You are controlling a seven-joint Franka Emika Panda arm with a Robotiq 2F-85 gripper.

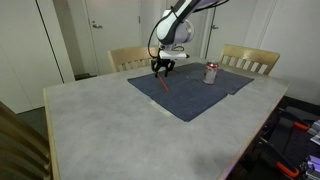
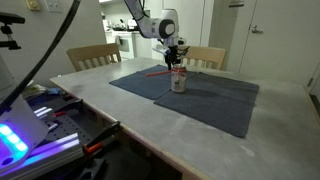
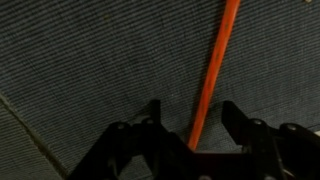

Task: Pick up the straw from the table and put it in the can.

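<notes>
The red straw [image 3: 215, 70] lies flat on the dark blue cloth mat [image 3: 90, 70], which covers part of the marbled table [image 1: 100, 125]. My gripper [image 3: 192, 108] is low over the mat, open, with one finger on each side of the straw's near end and neither touching it. In both exterior views the gripper [image 1: 161, 66] [image 2: 173, 55] hangs over the straw [image 1: 163, 83] [image 2: 155, 72]. The silvery can with red markings [image 1: 211, 73] [image 2: 178, 81] stands upright on the mat [image 1: 195, 98], a short way from the gripper.
Two wooden chairs [image 1: 130, 57] [image 1: 250, 59] stand at the table's far side. The mat [image 2: 210, 98] covers part of the far half of the table [image 2: 150, 135]. Cables and equipment [image 2: 40, 120] sit off the table's edge.
</notes>
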